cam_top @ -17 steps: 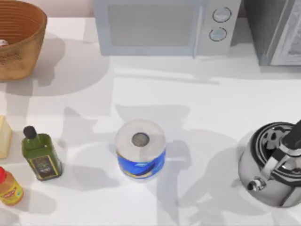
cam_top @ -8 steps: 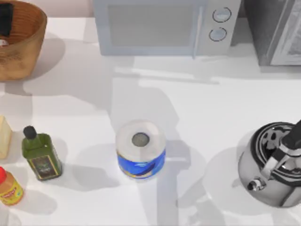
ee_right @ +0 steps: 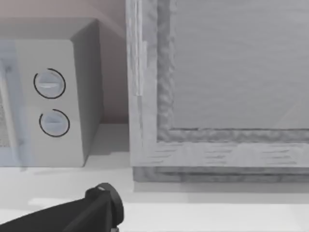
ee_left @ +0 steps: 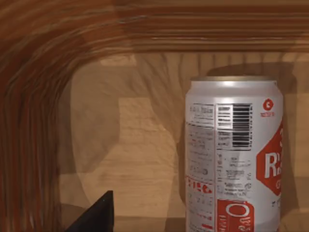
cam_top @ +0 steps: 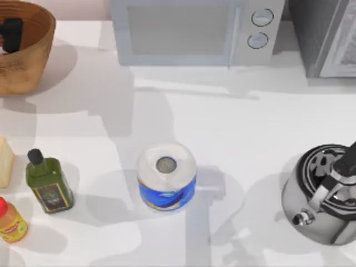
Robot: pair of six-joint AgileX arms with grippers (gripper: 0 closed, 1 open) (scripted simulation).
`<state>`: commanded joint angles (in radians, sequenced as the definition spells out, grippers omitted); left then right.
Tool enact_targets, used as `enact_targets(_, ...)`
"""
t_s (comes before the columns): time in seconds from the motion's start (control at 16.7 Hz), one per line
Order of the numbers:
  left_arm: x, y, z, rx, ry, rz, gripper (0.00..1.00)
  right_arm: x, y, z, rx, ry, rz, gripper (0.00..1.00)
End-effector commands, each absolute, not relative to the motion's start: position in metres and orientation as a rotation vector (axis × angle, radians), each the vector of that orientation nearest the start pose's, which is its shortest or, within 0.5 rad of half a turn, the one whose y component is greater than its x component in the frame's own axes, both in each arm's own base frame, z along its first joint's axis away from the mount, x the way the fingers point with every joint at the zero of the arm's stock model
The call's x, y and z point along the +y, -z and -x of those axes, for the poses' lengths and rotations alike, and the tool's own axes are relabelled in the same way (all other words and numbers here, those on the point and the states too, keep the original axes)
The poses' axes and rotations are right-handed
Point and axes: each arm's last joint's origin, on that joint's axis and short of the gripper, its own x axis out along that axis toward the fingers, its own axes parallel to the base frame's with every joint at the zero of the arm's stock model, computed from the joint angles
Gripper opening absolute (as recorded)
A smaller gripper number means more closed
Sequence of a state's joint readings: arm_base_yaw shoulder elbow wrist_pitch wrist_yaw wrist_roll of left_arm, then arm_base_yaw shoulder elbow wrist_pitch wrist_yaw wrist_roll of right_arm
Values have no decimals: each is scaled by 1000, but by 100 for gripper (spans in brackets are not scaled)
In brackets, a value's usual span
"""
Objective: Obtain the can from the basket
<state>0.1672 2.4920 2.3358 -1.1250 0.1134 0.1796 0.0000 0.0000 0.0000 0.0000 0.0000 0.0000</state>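
My left gripper (cam_top: pixel 11 34) hangs low at the desk's far left corner, one dark fingertip (ee_left: pixel 94 217) showing, its fingers seemingly spread.

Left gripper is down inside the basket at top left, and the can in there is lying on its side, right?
Yes. The left gripper is inside the basket at top left, and the can lies on its side on the basket floor, as the left wrist view shows.

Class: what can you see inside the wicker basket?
Inside the basket lies the can, on its side on the floor near the wall. The left gripper reaches in beside it, leaving most of the can in plain sight in the left wrist view.
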Motion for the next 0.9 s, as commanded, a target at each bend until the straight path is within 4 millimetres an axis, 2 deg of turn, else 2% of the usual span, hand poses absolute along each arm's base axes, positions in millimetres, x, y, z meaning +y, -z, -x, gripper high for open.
enact_targets(0.18, 86, -186, -508, 1265, 54, 26, 100, -1, -160, -106, 0, 0, 0, 100)
enact_targets(0.3, 87, -180, -511, 1266, 51, 29, 100, -1, -160, -106, 0, 0, 0, 100)
enact_targets(0.66, 86, -130, -526, 1267, 49, 30, 100, -1, -160, -106, 0, 0, 0, 100)
enact_targets(0.9, 86, -129, -526, 1267, 49, 30, 100, -1, -160, -106, 0, 0, 0, 100)
